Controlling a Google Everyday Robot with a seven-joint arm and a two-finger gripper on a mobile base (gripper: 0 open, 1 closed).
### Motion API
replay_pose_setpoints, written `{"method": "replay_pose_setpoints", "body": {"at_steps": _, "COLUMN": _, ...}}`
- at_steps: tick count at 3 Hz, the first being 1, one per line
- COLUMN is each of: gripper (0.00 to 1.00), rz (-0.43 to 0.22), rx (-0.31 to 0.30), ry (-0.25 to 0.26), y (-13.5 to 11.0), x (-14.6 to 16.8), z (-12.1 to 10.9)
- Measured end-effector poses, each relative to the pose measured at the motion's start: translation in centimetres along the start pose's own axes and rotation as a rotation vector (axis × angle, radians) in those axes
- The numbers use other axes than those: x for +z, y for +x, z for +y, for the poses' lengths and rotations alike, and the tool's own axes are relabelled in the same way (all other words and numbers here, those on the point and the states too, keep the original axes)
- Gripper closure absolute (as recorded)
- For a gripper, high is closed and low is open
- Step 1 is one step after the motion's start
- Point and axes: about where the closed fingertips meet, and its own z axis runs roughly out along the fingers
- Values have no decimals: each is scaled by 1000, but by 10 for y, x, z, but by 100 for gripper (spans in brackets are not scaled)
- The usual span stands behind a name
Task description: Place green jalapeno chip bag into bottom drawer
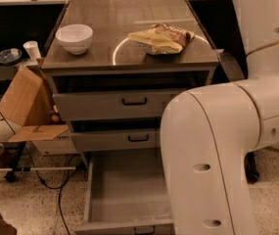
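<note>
drawers (129, 104): three, bottom drawer (124, 195) open; one bowl (74, 37), one tan bag (161, 39) atop; pincer out of frame, grip untellable.

Warm overhead light gives me a curved glare on the cabinet top (122, 21), a bright white arm (205, 146) lower right, dark shadow upper left; gripper outside the frame.

Smooth white rounded arm shells (217, 131) with small oval holes (201, 167); pincer unseen.

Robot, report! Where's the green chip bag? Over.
Gripper out of view. Green jalapeno chip bag unseen. Bottom drawer open; white arm blocks its right side.
</note>
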Motion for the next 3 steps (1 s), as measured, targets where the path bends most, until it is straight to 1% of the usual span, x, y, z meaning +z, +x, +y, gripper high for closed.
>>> {"method": "replay_pose_setpoints", "body": {"at_steps": 1, "gripper": 100, "rz": 18, "rx": 10, "ry": 8, "y": 13, "x": -5, "z": -9}}
{"method": "replay_pose_setpoints", "body": {"at_steps": 2, "gripper": 100, "rz": 62, "rx": 42, "ry": 24, "y": 39, "x": 1, "z": -19}}
{"method": "replay_pose_setpoints", "body": {"at_steps": 3, "gripper": 100, "rz": 143, "rx": 99, "ry": 62, "y": 77, "x": 13, "z": -34}}
